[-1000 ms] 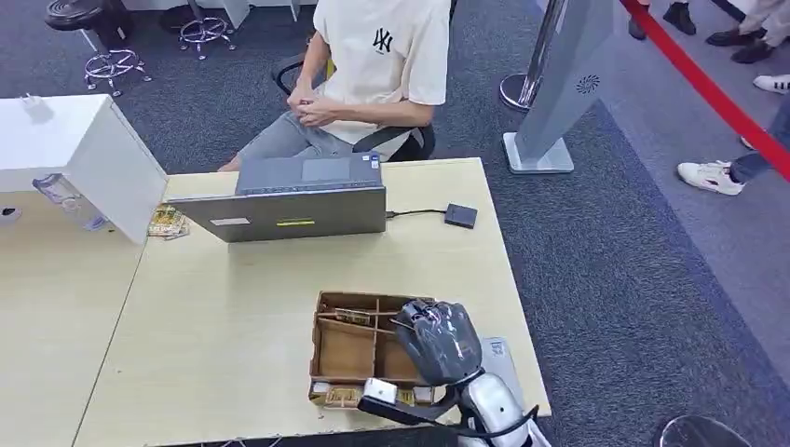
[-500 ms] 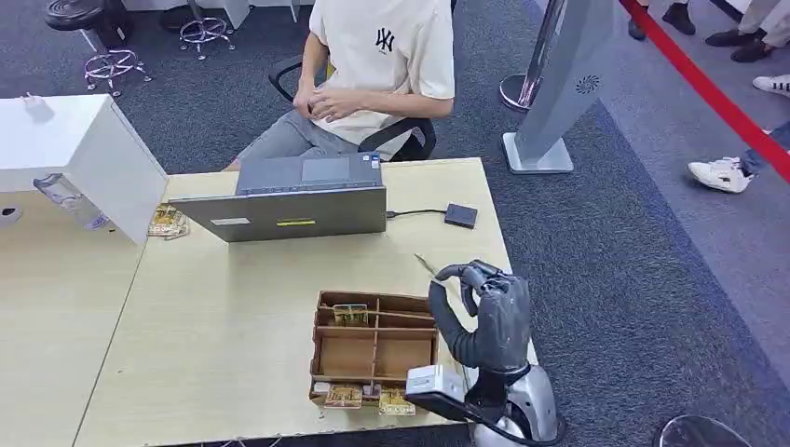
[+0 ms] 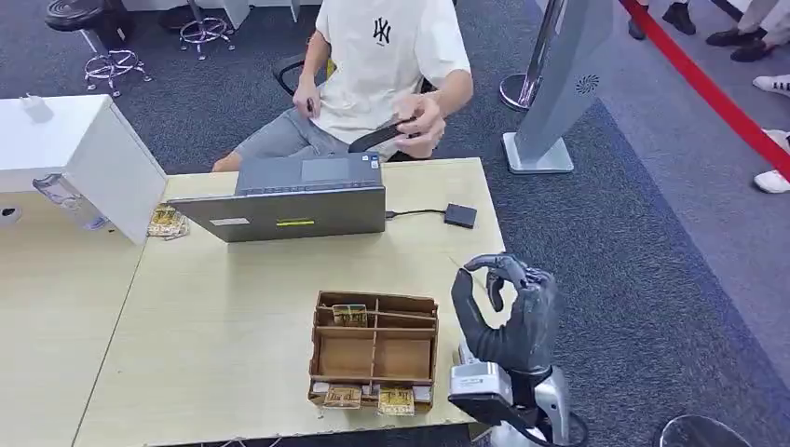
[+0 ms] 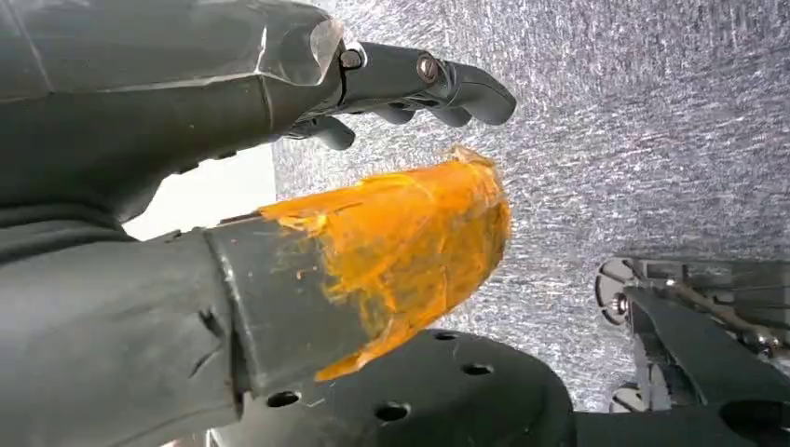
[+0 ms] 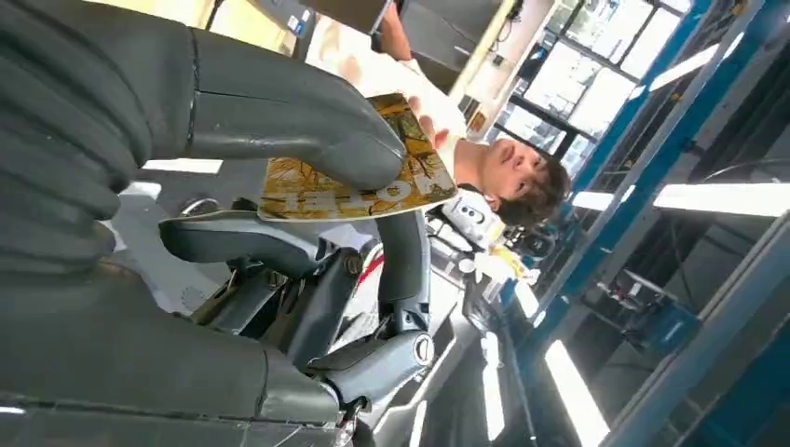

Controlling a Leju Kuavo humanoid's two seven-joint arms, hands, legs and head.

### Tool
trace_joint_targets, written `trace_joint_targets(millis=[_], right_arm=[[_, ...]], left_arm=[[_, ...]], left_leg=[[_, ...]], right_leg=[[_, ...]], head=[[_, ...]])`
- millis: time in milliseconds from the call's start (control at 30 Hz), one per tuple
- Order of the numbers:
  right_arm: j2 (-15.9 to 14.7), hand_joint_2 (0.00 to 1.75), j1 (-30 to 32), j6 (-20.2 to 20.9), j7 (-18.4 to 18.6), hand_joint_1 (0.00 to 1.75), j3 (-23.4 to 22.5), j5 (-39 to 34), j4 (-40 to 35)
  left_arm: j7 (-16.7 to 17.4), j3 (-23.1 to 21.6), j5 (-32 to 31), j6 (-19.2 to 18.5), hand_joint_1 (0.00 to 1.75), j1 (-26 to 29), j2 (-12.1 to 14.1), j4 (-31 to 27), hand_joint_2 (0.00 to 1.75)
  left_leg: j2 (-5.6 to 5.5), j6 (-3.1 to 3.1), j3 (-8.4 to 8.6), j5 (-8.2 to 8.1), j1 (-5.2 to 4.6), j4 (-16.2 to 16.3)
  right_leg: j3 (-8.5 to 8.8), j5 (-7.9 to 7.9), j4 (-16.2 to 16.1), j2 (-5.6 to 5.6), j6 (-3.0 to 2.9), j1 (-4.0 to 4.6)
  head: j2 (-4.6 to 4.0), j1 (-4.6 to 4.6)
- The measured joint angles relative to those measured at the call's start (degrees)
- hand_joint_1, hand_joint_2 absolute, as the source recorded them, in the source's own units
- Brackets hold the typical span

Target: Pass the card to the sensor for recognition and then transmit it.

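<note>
Our right hand point(image 3: 508, 312) is raised above the right edge of the tabletop point(image 3: 233, 326), just beside the wooden card organiser point(image 3: 374, 351). From the right wrist view we see it pinching the card point(image 5: 359, 177) between the thick thumb and a darker finger, so the card sits in that hand, off the table. From the head view the card shows at most as a thin sliver at the fingertips.

We judge the card light, thin and fairly stiff, with a glossy printed face that could slide between smooth finger pads. The pinch covers the middle of the card and leaves the far end free, which suits us: that free end is what we would bring flat over the small black sensor point(image 3: 460, 216), lying on the tabletop at the end of the cable from the laptop point(image 3: 289, 209). Squeezing harder risks bending it; a loose pinch risks it swivelling.

Our left hand point(image 4: 279, 186) hangs over grey carpet, holding nothing, its fingers loosely apart.

A seated person point(image 3: 391, 65) behind the laptop holds a dark object and is probably the receiver.
</note>
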Motion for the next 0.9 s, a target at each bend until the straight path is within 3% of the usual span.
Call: trace_joint_targets(millis=[267, 567, 900], right_arm=[[-0.17, 1.75, -6.87, -0.22, 2.95, 1.75, 2.50, 12.23, 5.67], [1.71, 1.75, -19.33, -0.26, 6.08, 1.75, 2.14, 28.12, 17.19], [3.80, 1.75, -26.16, -0.31, 7.78, 1.75, 0.37, 34.45, 25.05]], left_arm=[[0.92, -0.48, -4.15, -1.07, 0.00, -0.04, -0.02, 0.00, 0.00], [1.99, -0.52, -9.71, -2.49, 0.00, -0.20, -0.02, 0.00, 0.00], [2.62, -0.57, -11.34, -2.99, 0.00, -0.62, -0.31, 0.00, 0.00]], left_leg=[[0.01, 0.02, 0.01, 0.02, 0.00, 0.00], [0.01, 0.01, 0.03, 0.03, 0.00, 0.01], [-0.02, 0.01, 0.00, 0.03, -0.01, 0.01]], right_leg=[[0.02, 0.03, 0.00, 0.01, -0.02, 0.00], [0.02, 0.03, 0.02, 0.03, -0.03, 0.00], [0.01, 0.03, 0.02, 0.01, -0.03, 0.00]], head=[[0.00, 0.00], [0.00, -0.02], [0.00, 0.00]])
